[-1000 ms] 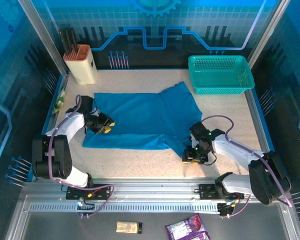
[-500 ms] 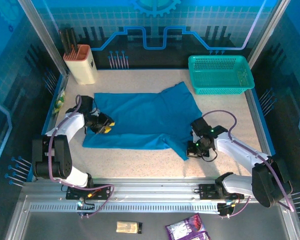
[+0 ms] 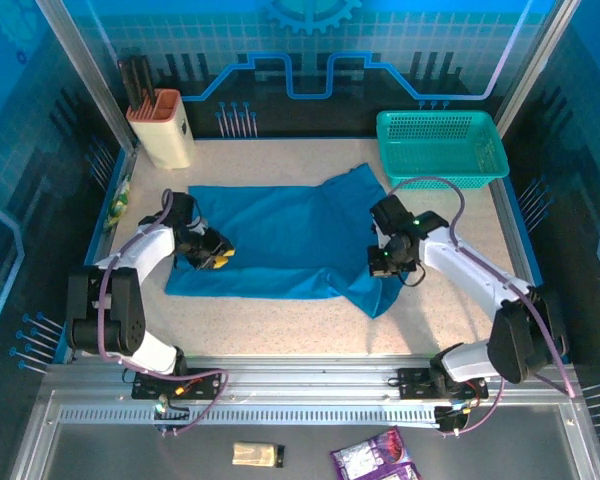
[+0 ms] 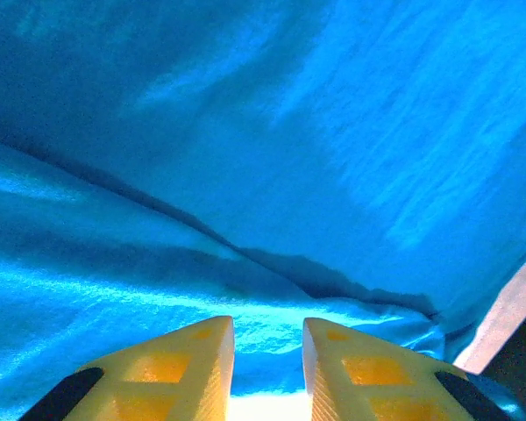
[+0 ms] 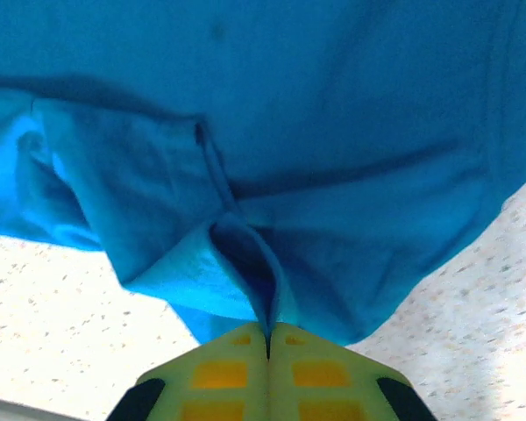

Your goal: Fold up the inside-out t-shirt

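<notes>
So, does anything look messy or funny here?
Only the soft blue-teal cloth t-shirt: its near right corner is bunched up and folded over where the right gripper pinches it. The rest lies fairly flat.

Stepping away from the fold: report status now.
Right gripper shut on t-shirt fold. Left gripper at its left edge, grip unclear. Mesh basket stands apart.

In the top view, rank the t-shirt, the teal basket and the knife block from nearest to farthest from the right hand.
1. t-shirt: its near right corner is pinched in the right hand.
2. teal basket: far right of the table.
3. knife block: far left corner.
</notes>
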### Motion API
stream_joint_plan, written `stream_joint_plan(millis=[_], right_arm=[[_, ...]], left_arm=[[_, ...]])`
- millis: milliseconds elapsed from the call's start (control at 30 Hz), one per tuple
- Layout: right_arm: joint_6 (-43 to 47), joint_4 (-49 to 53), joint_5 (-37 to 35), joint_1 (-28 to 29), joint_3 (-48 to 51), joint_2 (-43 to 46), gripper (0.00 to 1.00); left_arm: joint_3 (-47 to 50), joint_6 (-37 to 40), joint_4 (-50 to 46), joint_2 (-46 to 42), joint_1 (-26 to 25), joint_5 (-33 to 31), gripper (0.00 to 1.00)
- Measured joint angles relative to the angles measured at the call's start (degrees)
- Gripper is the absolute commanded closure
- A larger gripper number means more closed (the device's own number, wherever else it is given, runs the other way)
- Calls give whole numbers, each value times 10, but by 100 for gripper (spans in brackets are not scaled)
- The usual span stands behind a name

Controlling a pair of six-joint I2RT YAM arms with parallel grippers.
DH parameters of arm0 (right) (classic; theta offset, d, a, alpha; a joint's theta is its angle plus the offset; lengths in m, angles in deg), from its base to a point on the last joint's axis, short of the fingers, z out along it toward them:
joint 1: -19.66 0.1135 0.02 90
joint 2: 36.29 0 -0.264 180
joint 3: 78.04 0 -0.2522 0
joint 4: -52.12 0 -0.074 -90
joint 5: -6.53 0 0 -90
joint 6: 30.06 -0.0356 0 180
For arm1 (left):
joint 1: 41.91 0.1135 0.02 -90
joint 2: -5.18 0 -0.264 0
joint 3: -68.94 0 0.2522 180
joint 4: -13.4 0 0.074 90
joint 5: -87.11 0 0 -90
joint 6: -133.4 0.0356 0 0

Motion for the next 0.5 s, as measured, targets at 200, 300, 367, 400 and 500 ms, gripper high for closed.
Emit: stream_joint_plan(millis=[200,300,367,400,500], right_arm=[[45,8,-40,-15,-78,-69,100],[65,7,-55,-30,-113,-100,100],[76,7,-62,-40,-134,-117,100],[82,7,-64,-46,-144,-126,100],[97,6,-65,-63,-169,-151,100]], left_arm=[[0,21,-12,10,-1,-34,77],[0,30,-24,12,-1,-65,77],[0,34,-31,14,-1,-80,78],[0,37,-33,17,-1,-89,78],[0,42,-39,25,-1,-104,79]])
